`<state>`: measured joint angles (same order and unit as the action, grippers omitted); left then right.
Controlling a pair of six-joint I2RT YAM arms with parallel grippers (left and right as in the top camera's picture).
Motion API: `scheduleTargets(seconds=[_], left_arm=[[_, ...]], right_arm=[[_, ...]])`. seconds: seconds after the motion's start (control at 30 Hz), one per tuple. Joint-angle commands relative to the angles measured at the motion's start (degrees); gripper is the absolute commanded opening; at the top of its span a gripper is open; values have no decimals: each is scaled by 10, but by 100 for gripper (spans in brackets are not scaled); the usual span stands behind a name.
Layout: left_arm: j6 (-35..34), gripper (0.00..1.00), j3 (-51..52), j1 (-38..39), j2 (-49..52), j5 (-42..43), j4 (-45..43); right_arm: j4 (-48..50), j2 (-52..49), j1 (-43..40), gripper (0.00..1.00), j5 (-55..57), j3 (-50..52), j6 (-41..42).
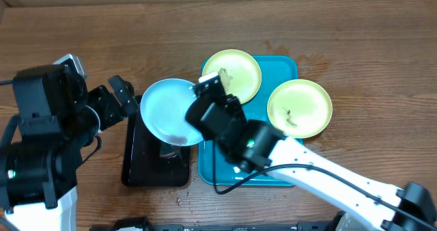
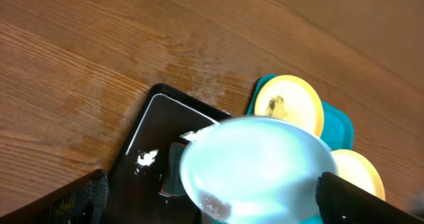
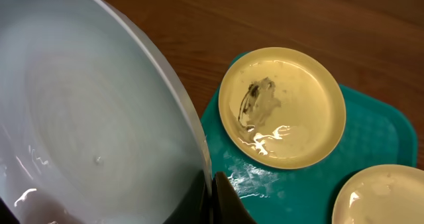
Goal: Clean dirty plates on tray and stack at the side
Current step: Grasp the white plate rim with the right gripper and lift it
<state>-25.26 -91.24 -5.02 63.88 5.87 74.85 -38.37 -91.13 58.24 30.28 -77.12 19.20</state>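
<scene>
My right gripper [image 1: 198,111] is shut on the rim of the light-blue plate [image 1: 167,111], holding it tilted above the black tray [image 1: 133,166]. In the right wrist view the fingers [image 3: 211,201] pinch the plate's edge [image 3: 99,118]. In the left wrist view the light-blue plate [image 2: 258,164] fills the middle, with a dark smear low on it. My left gripper [image 1: 121,98] is open and empty, its fingers just left of the plate. Two yellow-green plates sit on the turquoise tray [image 1: 215,169], one at the back [image 1: 235,74], one at the right [image 1: 299,108], both smeared.
The black tray [image 2: 149,138] lies left of the turquoise tray and shows white glints [image 2: 146,159] and a dark object under the plate. Wooden table all round, with wet marks behind the trays.
</scene>
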Motion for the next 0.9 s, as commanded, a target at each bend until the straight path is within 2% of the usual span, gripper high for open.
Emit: scheduleTargets(seconds=[0.0, 0.2, 0.33, 0.87], left_arm=[[13, 100, -10, -5, -9, 11, 4], [35, 100, -7, -5, -8, 10, 14], [35, 100, -7, -5, -6, 10, 16], [35, 100, -7, -5, -5, 10, 16]], right_arm=[[23, -23, 34, 4, 141, -9, -2], [43, -26, 115, 4, 293, -9, -2], [43, -26, 157, 4, 349, -9, -3], [43, -26, 184, 4, 379, -9, -32]])
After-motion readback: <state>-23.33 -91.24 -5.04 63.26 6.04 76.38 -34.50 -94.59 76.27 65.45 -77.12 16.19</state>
